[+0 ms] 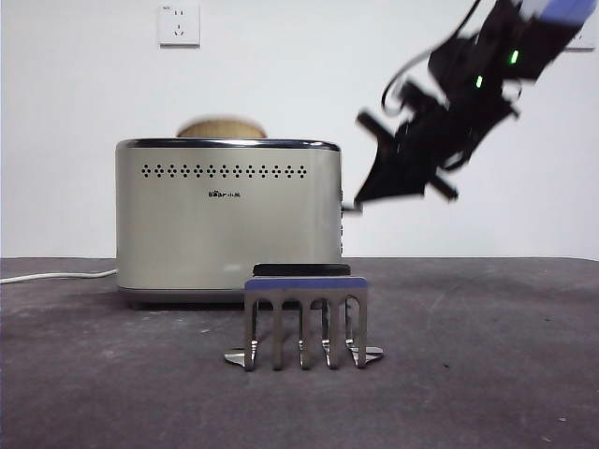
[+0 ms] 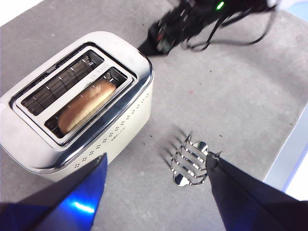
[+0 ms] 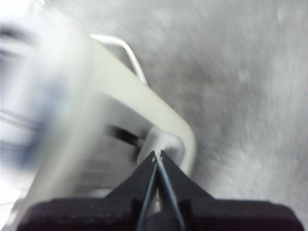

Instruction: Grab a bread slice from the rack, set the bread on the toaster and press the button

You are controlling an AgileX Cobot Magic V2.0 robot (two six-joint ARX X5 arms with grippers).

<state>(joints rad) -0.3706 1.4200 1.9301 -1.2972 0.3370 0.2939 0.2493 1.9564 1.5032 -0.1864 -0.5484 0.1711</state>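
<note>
So I'm bringing down the right tool (image 1: 360,198) right at the toaster's narrow end, jaws pinched together on nothing, tip pushing down on the button (image 1: 350,209) at about 3 o'clock of the toaster (image 1: 227,215) in the front view. The right wrist view is blurring badly. The slice of bread (image 2: 86,105) is already sitting down in one slot, domed top poking out, and the rack (image 1: 307,318) is standing empty in front. So I'm judging only the press is left. My left tool (image 2: 156,185) is waiting released above the desk (image 1: 487,374). A white cord (image 1: 56,276) is trailing off at 9 o'clock, and nothing's blocking the lever.
</note>
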